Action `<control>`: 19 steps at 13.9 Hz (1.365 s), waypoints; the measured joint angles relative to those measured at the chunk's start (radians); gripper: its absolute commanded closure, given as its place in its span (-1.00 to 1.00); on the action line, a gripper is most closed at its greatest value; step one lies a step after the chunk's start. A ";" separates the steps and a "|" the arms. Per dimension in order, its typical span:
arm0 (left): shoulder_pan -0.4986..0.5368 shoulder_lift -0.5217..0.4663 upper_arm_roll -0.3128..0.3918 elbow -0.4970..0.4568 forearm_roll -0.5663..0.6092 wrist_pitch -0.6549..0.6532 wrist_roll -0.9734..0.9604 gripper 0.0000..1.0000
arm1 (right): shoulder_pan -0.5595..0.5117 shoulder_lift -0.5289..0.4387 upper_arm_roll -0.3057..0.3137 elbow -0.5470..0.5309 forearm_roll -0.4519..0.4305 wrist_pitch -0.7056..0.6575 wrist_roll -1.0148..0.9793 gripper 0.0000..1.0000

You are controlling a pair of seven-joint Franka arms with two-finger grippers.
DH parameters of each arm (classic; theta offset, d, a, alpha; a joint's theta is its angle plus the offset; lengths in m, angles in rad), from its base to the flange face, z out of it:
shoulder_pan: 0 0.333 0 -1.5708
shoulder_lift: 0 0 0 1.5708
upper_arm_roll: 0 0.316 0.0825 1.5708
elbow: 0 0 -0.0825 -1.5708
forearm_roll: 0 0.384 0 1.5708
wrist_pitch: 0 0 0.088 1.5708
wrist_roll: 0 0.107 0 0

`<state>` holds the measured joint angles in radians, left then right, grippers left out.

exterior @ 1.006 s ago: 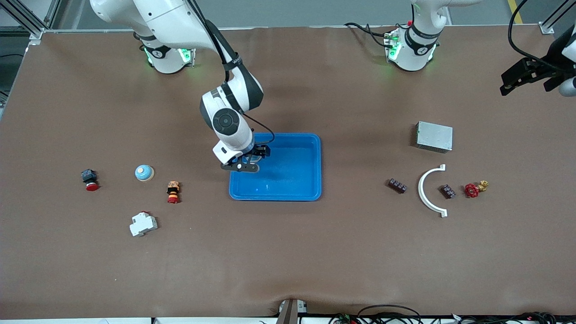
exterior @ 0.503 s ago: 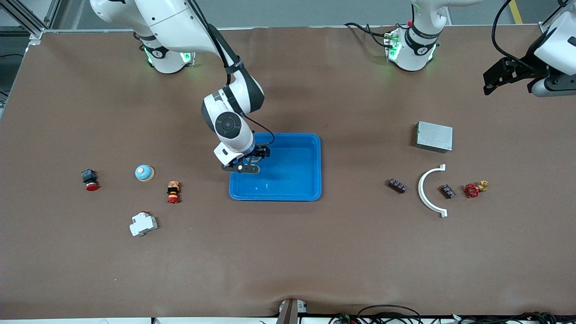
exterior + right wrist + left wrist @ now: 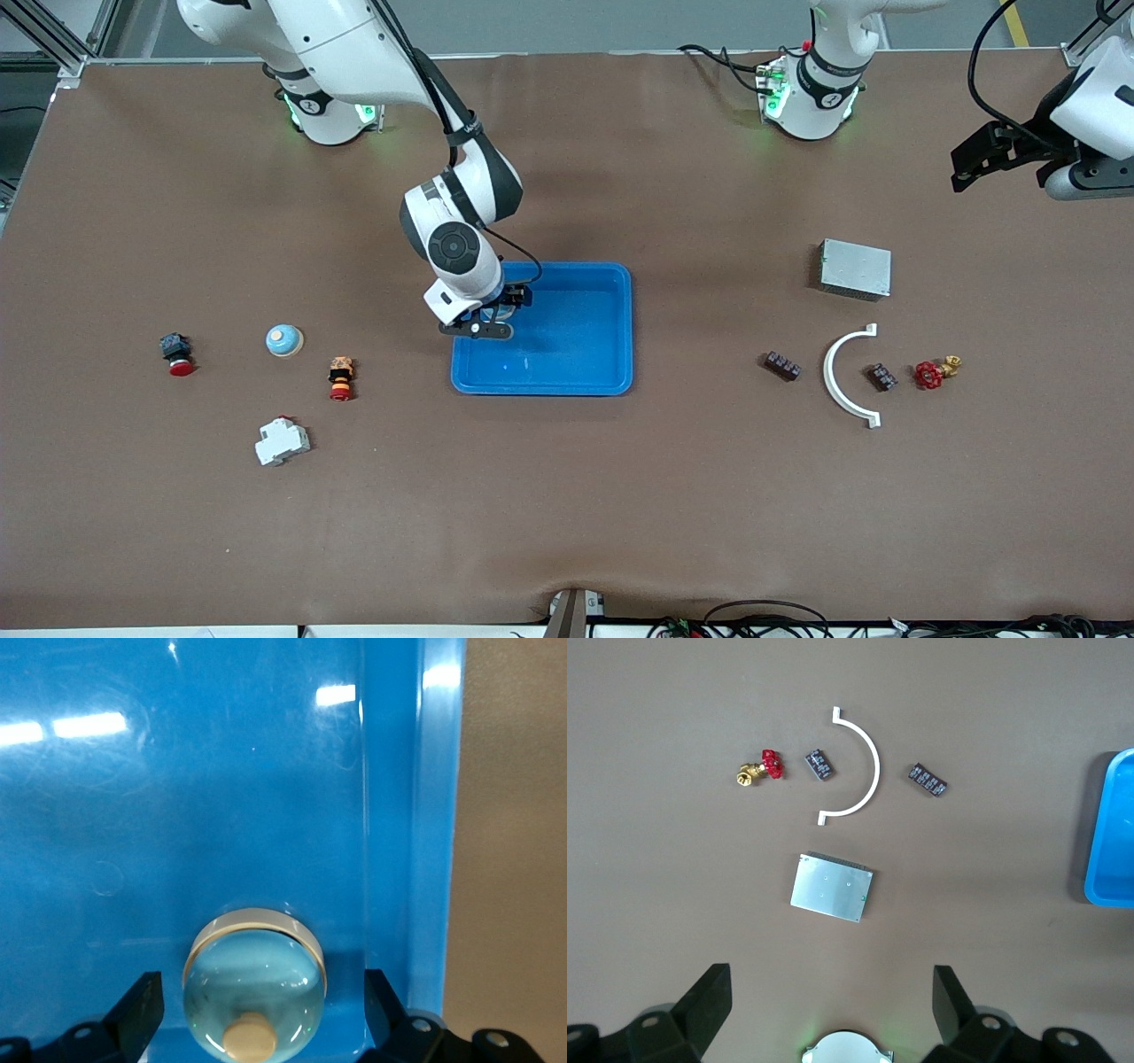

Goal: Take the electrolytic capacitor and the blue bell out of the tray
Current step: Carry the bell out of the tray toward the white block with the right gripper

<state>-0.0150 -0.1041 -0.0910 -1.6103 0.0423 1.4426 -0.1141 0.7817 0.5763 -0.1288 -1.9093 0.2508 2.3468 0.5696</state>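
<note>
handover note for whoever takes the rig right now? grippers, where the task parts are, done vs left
Right gripper: open, low inside the tray, fingers either side of a blue bell that sits on the tray floor by the wall at the right arm's end. Not gripped yet.
Left gripper: open, waiting high over the left arm's end of the table, above the grey metal box.
Another blue bell already lies on the table toward the right arm's end.
No capacitor visible in the tray; I cannot pick it out among the small parts on the table.
Left: close on the bell, lift it out, set it down.
</note>
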 measured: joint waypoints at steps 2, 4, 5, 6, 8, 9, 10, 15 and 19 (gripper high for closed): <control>0.001 0.000 0.001 0.000 0.000 0.000 0.000 -1.00 | 0.000 0.002 0.000 0.000 0.000 0.000 0.000 -0.36; 0.002 0.000 0.001 0.000 0.000 0.000 0.000 -1.00 | 0.000 0.003 0.000 0.001 0.000 0.000 0.000 0.20; 0.003 0.000 0.001 0.000 0.000 0.000 0.000 -1.00 | 0.001 0.002 0.000 0.002 0.000 0.000 0.000 0.33; 0.003 0.000 0.001 0.000 0.000 0.000 0.000 -1.00 | 0.001 0.002 0.000 0.006 0.000 -0.003 0.000 0.42; 0.003 0.000 0.001 0.000 0.000 0.000 0.000 -1.00 | 0.001 0.002 0.000 0.007 0.000 -0.003 -0.001 0.60; 0.003 0.000 0.001 0.000 0.000 0.000 0.000 -1.00 | 0.001 0.002 0.000 0.009 0.000 -0.004 -0.001 0.61; 0.003 0.000 0.001 0.000 0.000 0.000 0.000 -1.00 | 0.001 0.002 0.000 0.014 0.000 -0.018 -0.001 0.61; 0.003 0.000 0.002 -0.001 0.000 0.000 0.000 -1.00 | -0.007 -0.089 -0.048 0.157 -0.015 -0.380 -0.008 0.61; 0.004 0.000 0.002 -0.001 0.000 0.000 0.000 -1.00 | -0.054 -0.150 -0.123 0.328 -0.152 -0.670 -0.141 0.61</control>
<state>-0.0112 -0.1039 -0.0889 -1.6118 0.0423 1.4423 -0.1142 0.7272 0.4262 -0.2516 -1.5812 0.0984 1.6766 0.4290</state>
